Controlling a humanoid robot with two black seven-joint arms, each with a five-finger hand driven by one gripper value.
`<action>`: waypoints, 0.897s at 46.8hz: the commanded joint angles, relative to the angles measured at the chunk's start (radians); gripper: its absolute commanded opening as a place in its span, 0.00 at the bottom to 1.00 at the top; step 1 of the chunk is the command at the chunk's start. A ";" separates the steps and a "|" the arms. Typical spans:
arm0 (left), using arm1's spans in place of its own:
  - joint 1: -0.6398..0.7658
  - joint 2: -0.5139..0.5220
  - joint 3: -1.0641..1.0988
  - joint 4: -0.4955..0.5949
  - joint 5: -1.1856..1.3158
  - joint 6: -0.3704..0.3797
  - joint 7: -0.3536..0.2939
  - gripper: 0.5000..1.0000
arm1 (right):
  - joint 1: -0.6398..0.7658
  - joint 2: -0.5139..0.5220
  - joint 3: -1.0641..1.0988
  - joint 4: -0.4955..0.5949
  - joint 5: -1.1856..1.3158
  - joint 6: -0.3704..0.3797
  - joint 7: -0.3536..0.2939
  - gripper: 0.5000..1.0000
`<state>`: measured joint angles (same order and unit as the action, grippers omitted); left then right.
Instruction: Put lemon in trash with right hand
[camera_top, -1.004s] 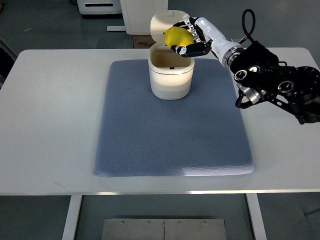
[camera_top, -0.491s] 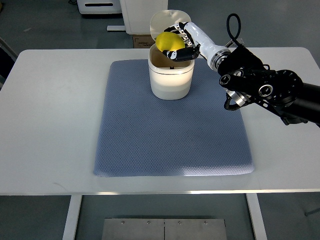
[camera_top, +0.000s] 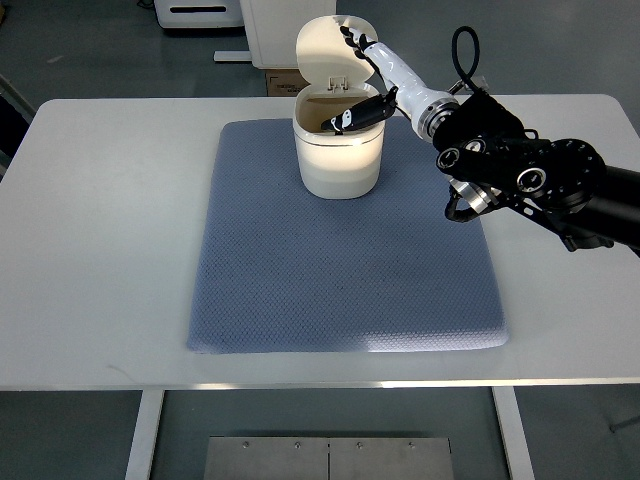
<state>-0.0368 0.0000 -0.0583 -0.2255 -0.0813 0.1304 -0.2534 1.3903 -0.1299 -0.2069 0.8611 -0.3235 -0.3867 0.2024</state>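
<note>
White trash bin (camera_top: 340, 160) sits at the far end of your blue mat (camera_top: 345, 250) on the tabletop (camera_top: 100, 250), lid (camera_top: 325, 45) tipped up and back. Your right robot hand (camera_top: 355, 75) hangs over the bin's mouth with fingers (camera_top: 352, 117) spread, gripping nothing. You can't see the lemon anywhere; the bin's inside is too dark to tell whether it lies there.

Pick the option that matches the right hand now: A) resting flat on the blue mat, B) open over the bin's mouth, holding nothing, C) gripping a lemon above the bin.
B: the right hand has its fingers spread over the open white bin, with no lemon in it.
</note>
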 joint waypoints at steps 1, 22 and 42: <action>0.000 0.000 0.000 0.000 0.000 0.000 0.000 1.00 | 0.001 -0.016 0.003 0.029 0.000 -0.003 0.002 1.00; 0.000 0.000 0.000 0.000 0.000 0.000 0.000 1.00 | 0.001 -0.303 0.015 0.380 0.000 -0.077 0.002 1.00; 0.000 0.000 0.000 0.000 0.000 0.000 0.000 1.00 | -0.149 -0.519 0.144 0.454 0.001 -0.081 0.000 1.00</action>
<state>-0.0368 0.0000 -0.0583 -0.2255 -0.0813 0.1303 -0.2531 1.2822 -0.6416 -0.1030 1.3210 -0.3219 -0.4681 0.2023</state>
